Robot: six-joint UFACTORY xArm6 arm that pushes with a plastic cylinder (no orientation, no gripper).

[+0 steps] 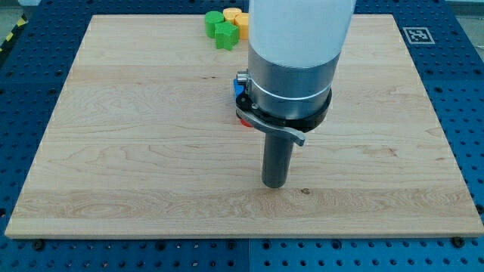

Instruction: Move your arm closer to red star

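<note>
My tip (pixel 274 183) rests on the wooden board (pixel 136 151) well below its middle. Just above it, mostly hidden behind the arm's body, a red block (pixel 243 119) shows as a thin sliver; its shape cannot be made out. A blue block (pixel 237 88) peeks out right above the red one, also largely hidden. The tip is below and slightly right of the red block, a short way off.
At the view's top, two green blocks (pixel 221 30) sit next to two yellow blocks (pixel 237 19) near the board's top edge. A white tag with a black marker (pixel 417 35) is at the top right corner.
</note>
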